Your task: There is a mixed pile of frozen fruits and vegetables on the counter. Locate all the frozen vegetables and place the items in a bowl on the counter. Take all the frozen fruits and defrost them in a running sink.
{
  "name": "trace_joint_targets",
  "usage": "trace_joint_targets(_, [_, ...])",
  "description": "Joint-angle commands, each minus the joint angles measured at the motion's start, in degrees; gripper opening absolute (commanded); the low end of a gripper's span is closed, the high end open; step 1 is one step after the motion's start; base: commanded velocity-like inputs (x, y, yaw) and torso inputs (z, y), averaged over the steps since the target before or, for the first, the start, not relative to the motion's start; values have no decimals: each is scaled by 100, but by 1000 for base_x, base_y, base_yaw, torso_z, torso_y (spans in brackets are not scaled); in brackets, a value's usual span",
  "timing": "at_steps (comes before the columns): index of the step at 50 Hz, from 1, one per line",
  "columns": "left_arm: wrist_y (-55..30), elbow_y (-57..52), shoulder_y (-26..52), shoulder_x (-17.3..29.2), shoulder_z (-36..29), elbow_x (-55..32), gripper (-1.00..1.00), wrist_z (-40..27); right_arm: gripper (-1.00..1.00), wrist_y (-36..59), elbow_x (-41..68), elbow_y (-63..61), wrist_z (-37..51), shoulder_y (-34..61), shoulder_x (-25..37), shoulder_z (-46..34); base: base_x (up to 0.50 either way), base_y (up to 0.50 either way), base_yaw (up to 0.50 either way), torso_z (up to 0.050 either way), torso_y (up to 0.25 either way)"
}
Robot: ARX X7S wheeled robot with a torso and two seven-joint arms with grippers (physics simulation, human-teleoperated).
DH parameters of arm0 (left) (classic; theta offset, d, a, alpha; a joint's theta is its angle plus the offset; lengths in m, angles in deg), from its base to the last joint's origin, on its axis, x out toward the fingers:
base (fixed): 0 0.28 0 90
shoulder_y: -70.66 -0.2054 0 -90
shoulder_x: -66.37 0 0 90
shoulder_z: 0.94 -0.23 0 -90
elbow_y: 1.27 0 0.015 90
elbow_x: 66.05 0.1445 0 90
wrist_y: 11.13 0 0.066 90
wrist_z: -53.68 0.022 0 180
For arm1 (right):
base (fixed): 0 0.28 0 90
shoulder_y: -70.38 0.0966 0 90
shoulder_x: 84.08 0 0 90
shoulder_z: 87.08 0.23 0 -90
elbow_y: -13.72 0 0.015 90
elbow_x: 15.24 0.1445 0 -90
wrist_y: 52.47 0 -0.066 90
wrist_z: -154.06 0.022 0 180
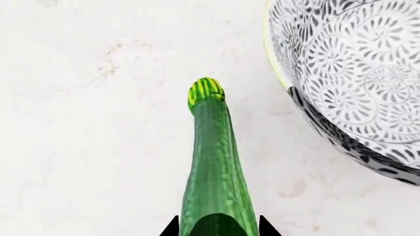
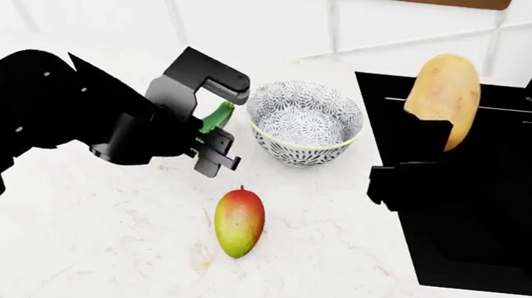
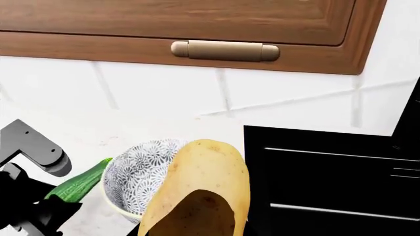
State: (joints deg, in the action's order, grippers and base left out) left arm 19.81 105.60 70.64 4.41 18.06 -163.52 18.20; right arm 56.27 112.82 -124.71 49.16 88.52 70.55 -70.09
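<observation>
Cucumber (image 1: pixel 215 162): pinched in the left pincer (image 2: pixel 211 133), long axis running straight out from the jaws, yellowish tip foremost, above the counter (image 1: pixel 85 147).
Bowl (image 1: pixel 354 73): just beside that tip.
Potato (image 2: pixel 444 96): clamped upright in the right pincer (image 2: pixel 421 146), over the sink's (image 2: pixel 492 237) edge.
Mango (image 2: pixel 238 221): on the counter, nearer the robot than the left pincer, seen only from the head.
Cabinet handle (image 3: pixel 225 50): only in the right wrist view.
</observation>
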Motion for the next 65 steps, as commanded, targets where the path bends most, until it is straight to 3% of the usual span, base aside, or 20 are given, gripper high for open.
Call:
trace_joint_targets(1, [105, -384, 343, 392, 391, -385, -100, -663, -100, 108, 140, -14, 113, 208, -51, 137, 0, 0, 0, 0, 0])
trace_joint_targets(16, [-50, -1083, 1206, 974, 915, -1227, -100, -1761, -100, 359, 373, 324, 316, 720, -552, 266, 0, 0, 0, 0, 1])
trace_joint_targets(28, [-346, -1316, 1961, 1083, 1066, -1703, -100, -2284, -100, 830, 380, 1613, 206, 1453, -1602, 292, 0, 0, 0, 0, 0])
trace_joint_targets(46, [-506, -1645, 2660, 1375, 1279, -2200, -100, -2765, -100, 738, -1034, 3868, -900, 714, -3294, -344, 0, 0, 0, 0, 1])
trace_joint_targets(65, [-514, -1684, 2760, 1519, 1325, -2191, -100, -2835, -100, 669, -1556, 5539, -1477, 315, -4027, -763, 0, 0, 0, 0, 0])
